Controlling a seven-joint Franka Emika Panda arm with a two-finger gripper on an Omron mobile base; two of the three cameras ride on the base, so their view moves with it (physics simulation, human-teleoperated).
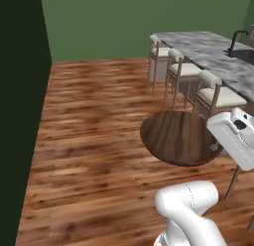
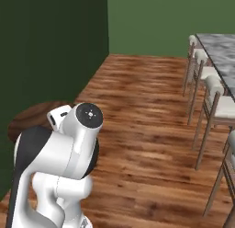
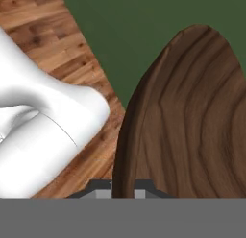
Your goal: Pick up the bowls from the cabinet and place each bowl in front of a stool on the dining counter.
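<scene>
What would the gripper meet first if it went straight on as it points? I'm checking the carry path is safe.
Most likely the green wall. In the hand view the gripper, jaws shut on the bowl rim, looks past the bowl at that wall, with nothing between. How far off it is I cannot tell.

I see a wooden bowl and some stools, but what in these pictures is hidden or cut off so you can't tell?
- Finger tips: in the hand view the bowl rim covers them; the gripper is shut on it.
- Bowl in the right base view: mostly behind the arm.
- Counter: cut by the right edge in the left base view, sink barely showing.
- Nearest stool: cut by the right edge in the right base view.
</scene>
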